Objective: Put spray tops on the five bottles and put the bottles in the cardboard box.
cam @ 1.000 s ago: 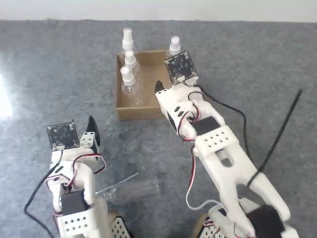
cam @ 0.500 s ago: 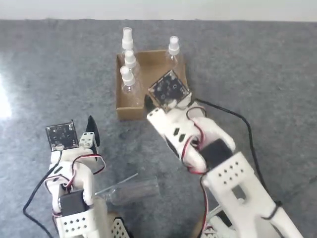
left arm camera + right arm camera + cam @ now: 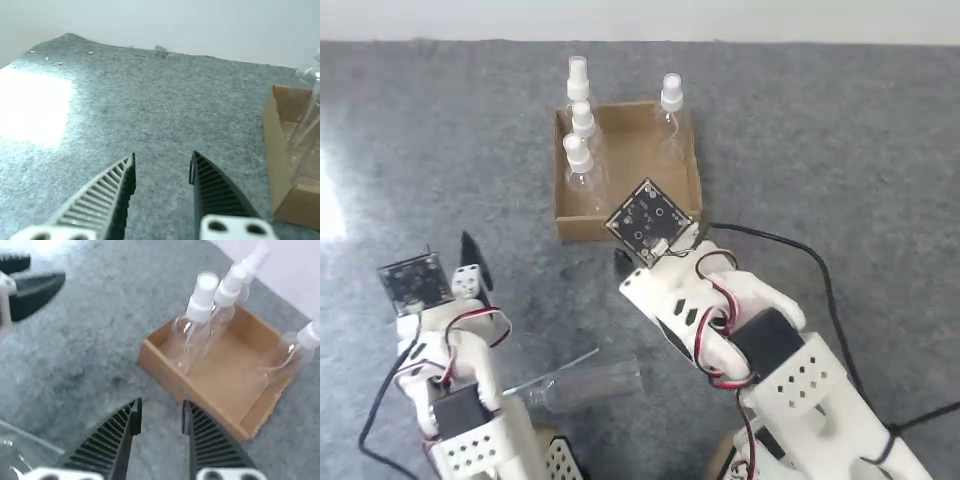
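The right claw (image 3: 160, 410) is hanging, fingers apart, near the shallow brown cardboard box (image 3: 610, 228), where four clear plastic bottles with white spray tops (image 3: 578, 165) are standing. A fifth clear bottle (image 3: 590, 383) is lying on the grey felt (image 3: 840, 140) between the arms. The left claw (image 3: 162, 165) is gaping too.

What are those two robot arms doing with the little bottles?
They are filling a box with spray bottles. Four clear plastic bottles with white spray tops stand in the brown cardboard box. A fifth clear bottle lies on its side on the grey felt table between the arms. The right gripper is open and empty, just in front of the box. The left gripper is open and empty too.
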`<state>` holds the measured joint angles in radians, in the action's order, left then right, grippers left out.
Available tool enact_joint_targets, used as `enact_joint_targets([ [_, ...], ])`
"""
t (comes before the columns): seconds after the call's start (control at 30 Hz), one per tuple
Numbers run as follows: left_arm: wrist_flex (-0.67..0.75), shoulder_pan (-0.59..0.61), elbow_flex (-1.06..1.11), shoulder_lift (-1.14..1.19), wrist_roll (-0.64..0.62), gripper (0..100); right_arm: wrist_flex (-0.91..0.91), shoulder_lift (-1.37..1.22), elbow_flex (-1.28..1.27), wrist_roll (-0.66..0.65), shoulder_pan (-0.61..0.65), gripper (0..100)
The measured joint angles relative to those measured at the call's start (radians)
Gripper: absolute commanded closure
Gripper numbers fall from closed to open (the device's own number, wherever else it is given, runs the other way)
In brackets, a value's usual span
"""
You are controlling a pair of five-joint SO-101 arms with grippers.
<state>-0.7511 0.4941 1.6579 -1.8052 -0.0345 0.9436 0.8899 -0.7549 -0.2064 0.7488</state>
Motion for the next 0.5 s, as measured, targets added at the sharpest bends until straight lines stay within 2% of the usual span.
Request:
enact_joint_targets([
  [0.17, 0.009, 0.032, 0.0, 0.0, -0.003, 83, 0.003, 0.002, -0.071, -0.002, 0.068, 68.5],
  [0.27, 0.012, 0.032, 0.0, 0.0, -0.003, 83, 0.003, 0.002, -0.104, -0.052, 0.146, 63.9],
  [0.5, 0.012, 0.032, 0.0, 0.0, -0.003, 83, 0.037, 0.002, -0.172, -0.092, 0.288, 61.6],
])
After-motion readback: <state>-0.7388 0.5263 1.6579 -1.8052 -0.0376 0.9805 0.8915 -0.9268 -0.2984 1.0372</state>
